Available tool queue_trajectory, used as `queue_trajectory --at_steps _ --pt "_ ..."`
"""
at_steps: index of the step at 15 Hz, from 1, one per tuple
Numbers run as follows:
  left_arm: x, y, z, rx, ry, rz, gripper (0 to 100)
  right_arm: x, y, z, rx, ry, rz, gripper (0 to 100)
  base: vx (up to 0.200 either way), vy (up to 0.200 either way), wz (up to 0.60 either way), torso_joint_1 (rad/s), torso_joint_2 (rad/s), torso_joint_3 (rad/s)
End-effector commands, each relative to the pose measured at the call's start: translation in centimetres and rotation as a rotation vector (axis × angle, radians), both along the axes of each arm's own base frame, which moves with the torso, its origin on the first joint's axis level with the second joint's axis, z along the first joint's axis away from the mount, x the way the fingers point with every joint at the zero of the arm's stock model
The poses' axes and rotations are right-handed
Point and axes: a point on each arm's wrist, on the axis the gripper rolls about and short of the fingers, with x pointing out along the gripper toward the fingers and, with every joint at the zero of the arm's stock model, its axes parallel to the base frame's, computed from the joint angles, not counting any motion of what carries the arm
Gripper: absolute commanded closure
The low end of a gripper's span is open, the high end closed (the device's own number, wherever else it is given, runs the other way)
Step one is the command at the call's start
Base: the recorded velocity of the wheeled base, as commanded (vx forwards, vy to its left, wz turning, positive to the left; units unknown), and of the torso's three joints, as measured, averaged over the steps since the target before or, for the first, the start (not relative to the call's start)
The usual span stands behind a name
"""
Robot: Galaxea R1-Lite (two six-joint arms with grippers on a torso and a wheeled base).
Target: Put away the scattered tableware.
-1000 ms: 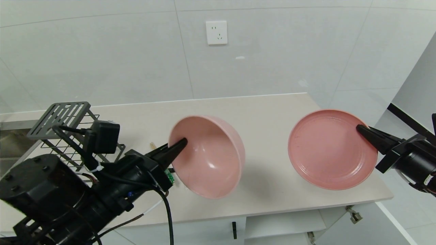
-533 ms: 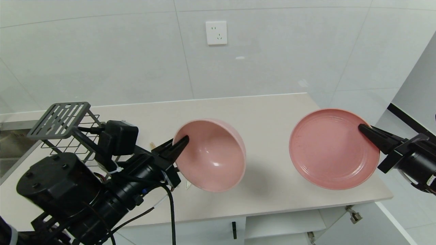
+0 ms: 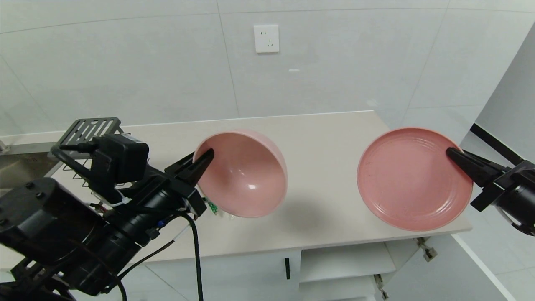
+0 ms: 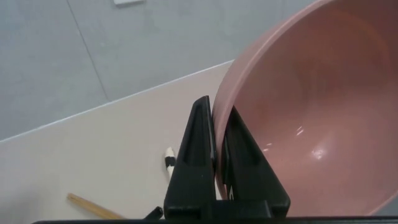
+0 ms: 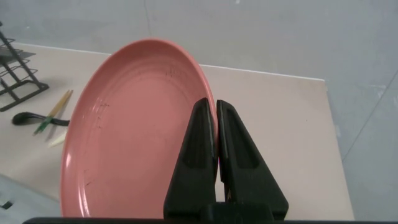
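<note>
Left gripper (image 3: 204, 158) pinched on the rim of pink bowl (image 3: 246, 179), held tilted over counter (image 3: 330, 133), centre-left in head view. Right gripper (image 3: 453, 154) clamped on the edge of pink plate (image 3: 407, 179), tilted, at right over the counter corner. Black wire rack (image 3: 90, 127) far left; chopsticks (image 5: 57, 104) and spoon (image 5: 28, 118) lie on the counter near it.

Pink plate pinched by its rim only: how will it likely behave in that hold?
The pink plate looks rigid: it hangs tilted from the right pincer without sagging. Its smooth rim may slip or pivot in so narrow a pinch. Probably light, since one edge grip carries it.
</note>
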Motion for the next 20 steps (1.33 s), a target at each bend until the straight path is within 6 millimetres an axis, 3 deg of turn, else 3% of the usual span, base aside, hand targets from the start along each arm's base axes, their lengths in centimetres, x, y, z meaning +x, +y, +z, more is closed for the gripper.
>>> queue_trajectory --at_steps 1,5,9,20 --pt "-0.31 0.19 0.86 -0.007 -0.038 0.005 100 -0.14 0.01 0.21 0.001 -0.010 0.001 100 -0.200 0.000 0.00 -0.012 -0.01 0.012" --pt "-0.73 0.38 1.15 -0.002 -0.054 0.006 100 -0.07 0.05 -0.05 -0.004 0.000 0.002 100 -0.200 0.000 0.00 0.002 0.00 0.002" --pt "-0.68 0.35 0.80 0.005 -0.041 0.005 100 -0.10 0.04 -0.01 -0.006 -0.002 0.001 100 0.000 0.000 -0.60 0.001 0.00 0.004" --pt "-0.72 0.37 0.23 0.017 -0.018 0.004 100 -0.14 0.04 -0.02 -0.031 -0.014 -0.006 100 0.000 0.000 0.00 0.000 0.00 0.000"
